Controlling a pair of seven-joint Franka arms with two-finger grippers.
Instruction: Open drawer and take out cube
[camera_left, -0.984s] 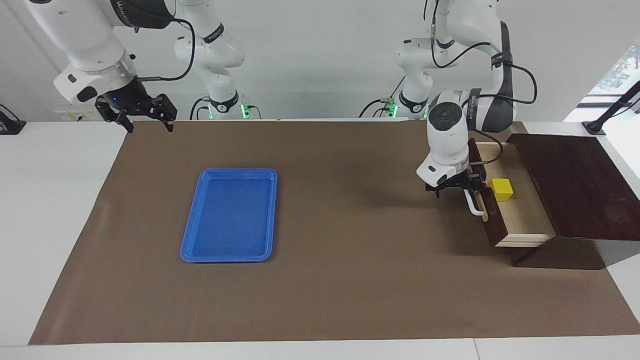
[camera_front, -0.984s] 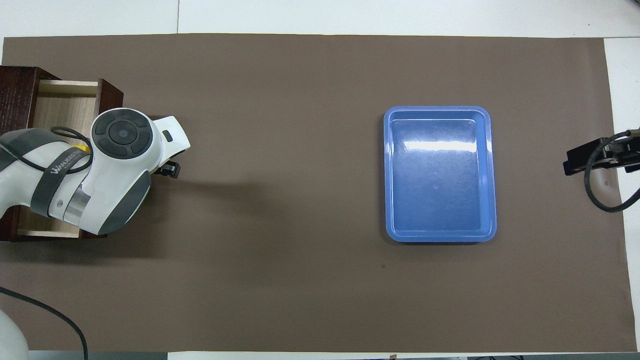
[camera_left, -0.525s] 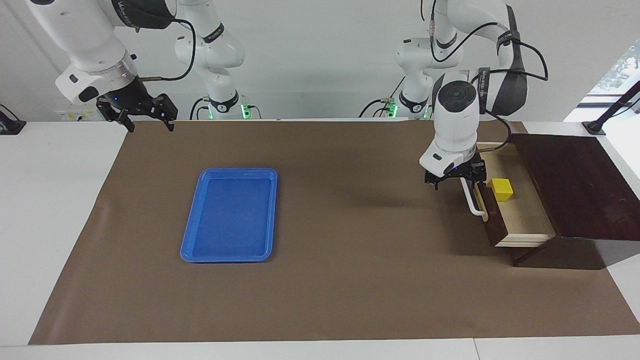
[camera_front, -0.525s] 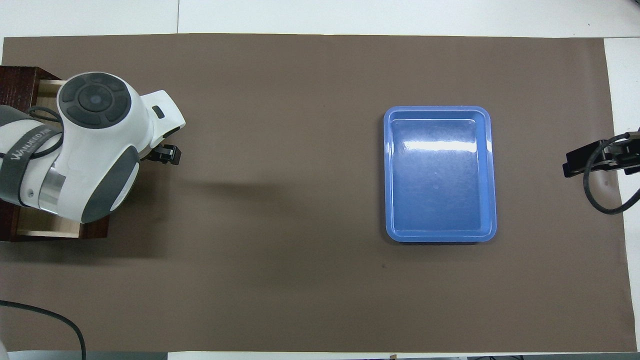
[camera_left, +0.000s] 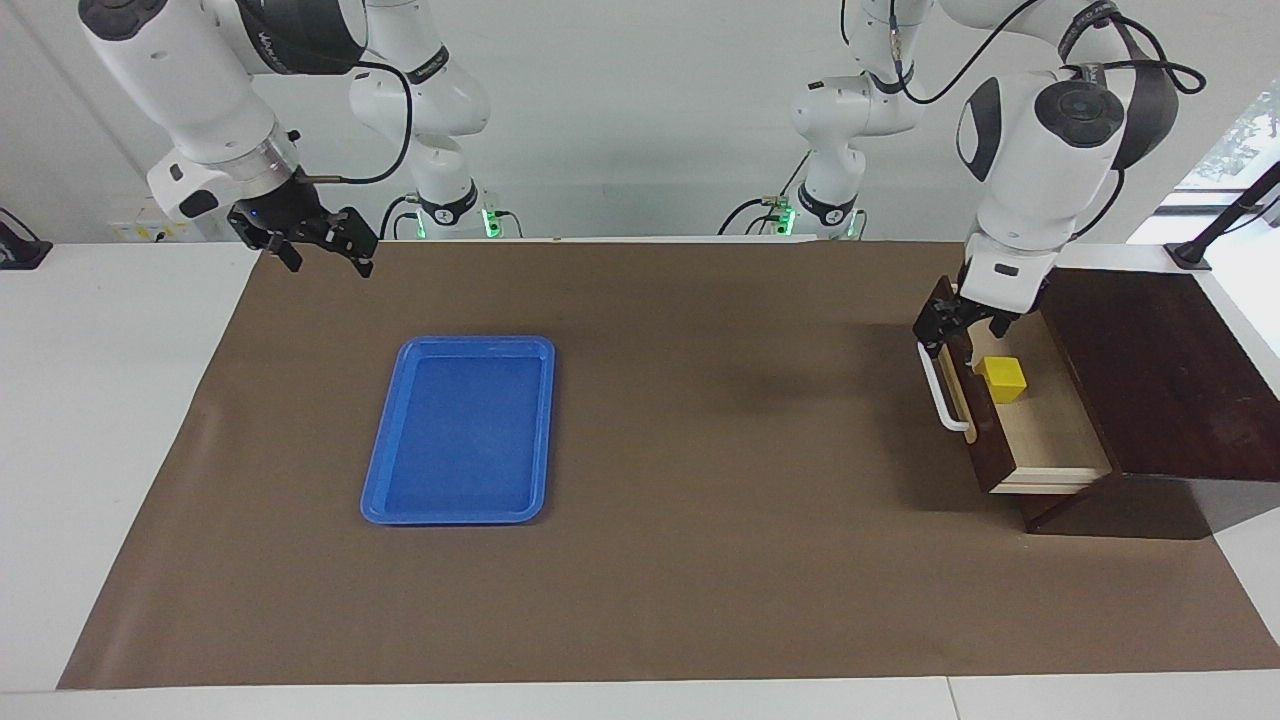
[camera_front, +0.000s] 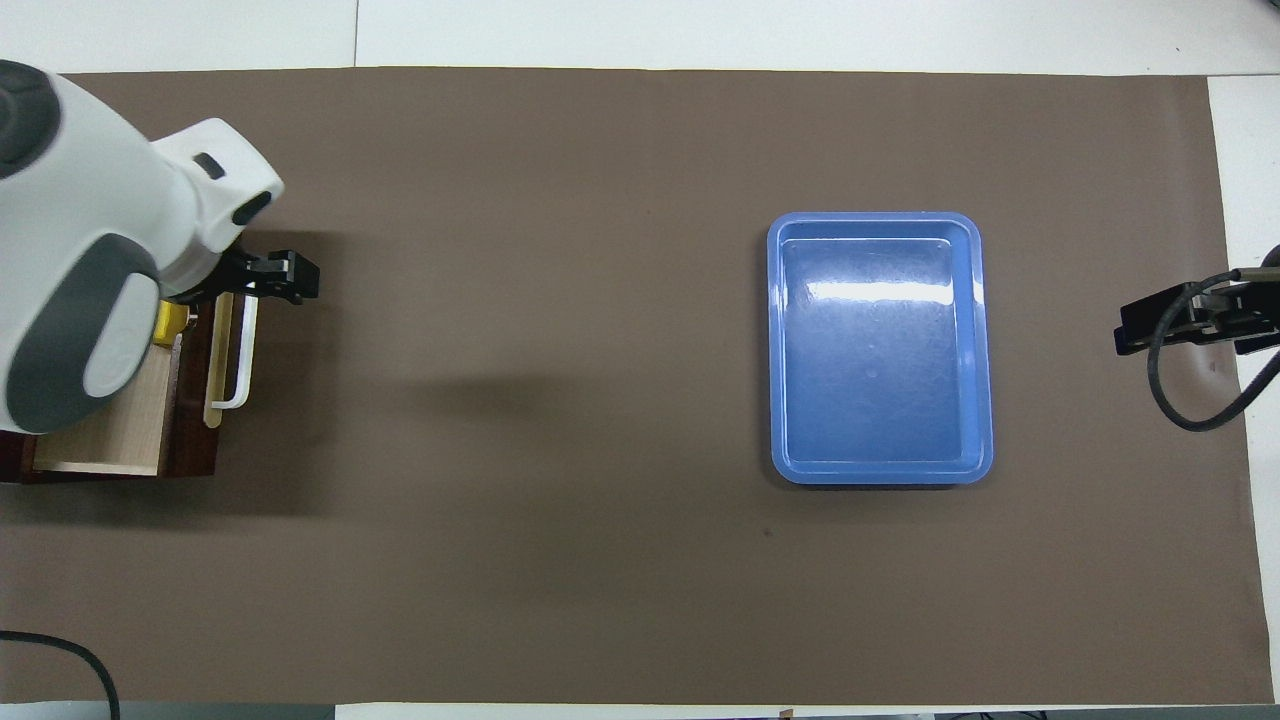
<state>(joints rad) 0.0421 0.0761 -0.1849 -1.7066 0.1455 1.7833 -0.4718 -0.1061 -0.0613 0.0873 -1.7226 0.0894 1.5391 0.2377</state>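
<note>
Now the left gripper (camera_left: 958, 322) has risen off the handle (camera_left: 940, 388) and hangs over the middle of the open drawer's front.

A second ago it sat low beside the drawer front at the handle; since then the left arm has swung up and toward the cabinet (camera_left: 1150, 370), and the drawer has stayed pulled out. Its jaws are spread and hold nothing. The cube (camera_left: 1003, 379) rests on the pale drawer floor, below the jaws and about as far from the robots as they are, apart from them. The right gripper (camera_left: 318, 245) waits with jaws apart and empty over the mat's edge at the right arm's end of the table (camera_left: 100, 420), having drifted slightly toward the blue tray (camera_left: 385, 455), which has not moved.
</note>
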